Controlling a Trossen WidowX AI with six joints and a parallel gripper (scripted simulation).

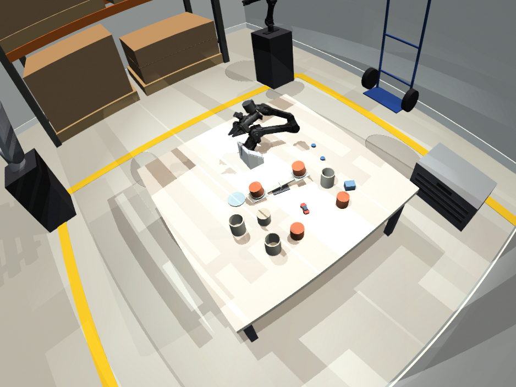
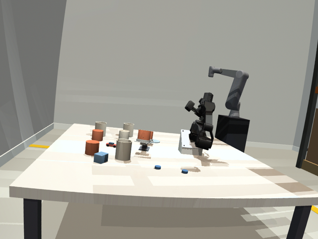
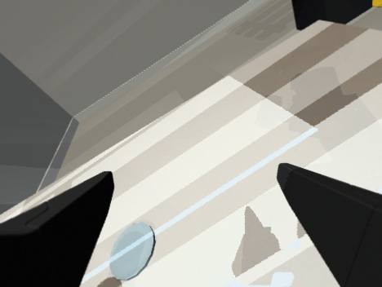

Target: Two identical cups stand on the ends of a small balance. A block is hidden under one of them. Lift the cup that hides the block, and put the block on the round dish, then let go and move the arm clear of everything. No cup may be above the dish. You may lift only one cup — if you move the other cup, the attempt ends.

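Observation:
Two orange-red cups stand on the balance (image 1: pixel 281 189) (image 2: pixel 144 148): one cup (image 1: pixel 256 189) (image 2: pixel 152 134) on the end beside the dish, the other cup (image 1: pixel 298 168) (image 2: pixel 144 134) on the far end from it. The dish-side end looks slightly lower in the exterior view. No block shows under either cup. The round pale blue dish (image 1: pixel 236 199) (image 2: pixel 156 141) (image 3: pixel 132 250) lies bare on the table. My gripper (image 1: pixel 234 132) (image 3: pixel 197 174) is open and empty, raised near the arm's base, well away from balance and dish.
A grey slanted panel (image 1: pixel 251 158) (image 2: pixel 185 140) stands between arm and balance. Grey cups (image 1: pixel 327 178) (image 1: pixel 237 225) (image 1: pixel 273 244), a smaller pale cup (image 1: pixel 263 217), two more red cups (image 1: pixel 342 199) (image 1: pixel 297 231), a blue block (image 1: pixel 349 185), a toy car (image 1: pixel 304 208) and blue discs (image 1: pixel 313 145) (image 1: pixel 322 158) stand around.

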